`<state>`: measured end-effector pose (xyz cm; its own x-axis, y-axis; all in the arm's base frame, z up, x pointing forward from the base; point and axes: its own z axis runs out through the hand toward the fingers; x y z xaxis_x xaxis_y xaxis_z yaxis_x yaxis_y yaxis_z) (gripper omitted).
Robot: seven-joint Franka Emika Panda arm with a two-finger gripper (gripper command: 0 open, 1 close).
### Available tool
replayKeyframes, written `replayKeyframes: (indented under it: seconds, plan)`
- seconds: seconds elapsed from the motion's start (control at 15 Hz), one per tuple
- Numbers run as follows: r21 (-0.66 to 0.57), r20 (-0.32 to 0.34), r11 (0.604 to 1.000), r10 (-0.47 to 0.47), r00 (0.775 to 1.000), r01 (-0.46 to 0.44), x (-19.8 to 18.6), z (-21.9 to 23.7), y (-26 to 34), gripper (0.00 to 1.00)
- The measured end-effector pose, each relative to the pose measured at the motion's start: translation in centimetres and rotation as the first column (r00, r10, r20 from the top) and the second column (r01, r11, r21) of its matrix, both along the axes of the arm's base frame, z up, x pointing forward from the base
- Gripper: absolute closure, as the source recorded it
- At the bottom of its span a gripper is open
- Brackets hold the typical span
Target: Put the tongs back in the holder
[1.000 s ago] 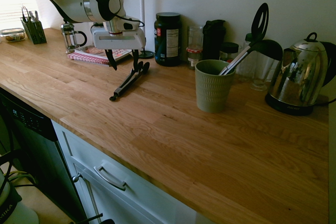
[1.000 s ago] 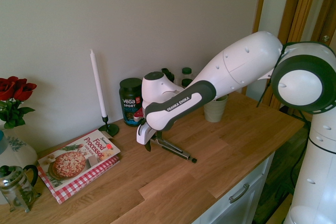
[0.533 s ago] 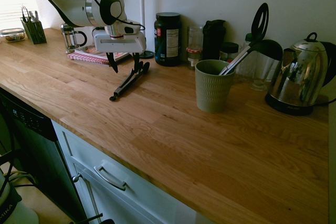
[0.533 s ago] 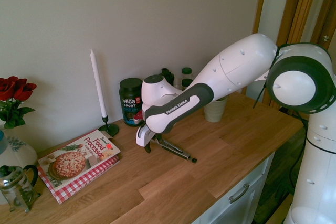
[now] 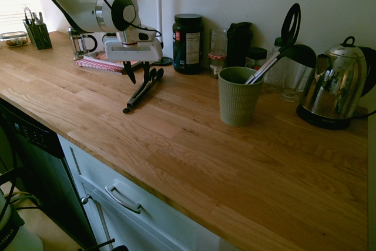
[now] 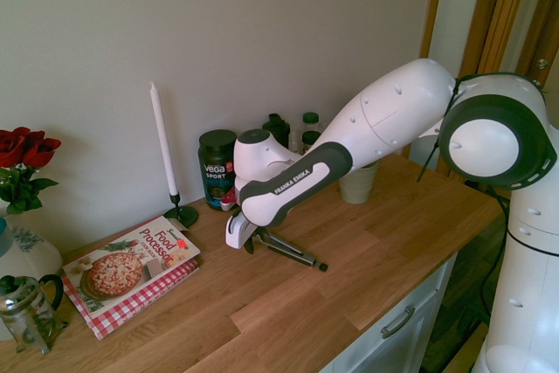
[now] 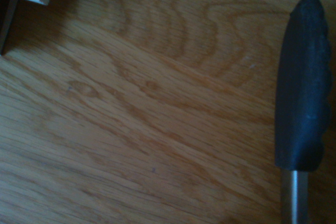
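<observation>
Wooden desk (image 5: pixel 176 145) runs along a pale wall, and my hand (image 5: pixel 138 73) points straight down over it. Its fingers stand part-way spread on either side of the tongs' (image 5: pixel 141 91) wide end, though I cannot tell whether they touch it. Those tongs lie flat on the desk, their joined end slanting away from my hand toward the desk's front edge. My holder (image 5: pixel 237 96) stands upright well off to one side with a black spatula (image 5: pixel 282 36) leaning in it
</observation>
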<state>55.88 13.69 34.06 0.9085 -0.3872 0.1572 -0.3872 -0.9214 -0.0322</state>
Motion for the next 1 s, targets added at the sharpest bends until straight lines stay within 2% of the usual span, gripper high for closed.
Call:
replayKeyframes:
  seconds: [1.0]
  plan:
    - [-0.003,0.005,1.000,-0.001,1.000,0.001,0.4,-0.1,-1.8,1.00]
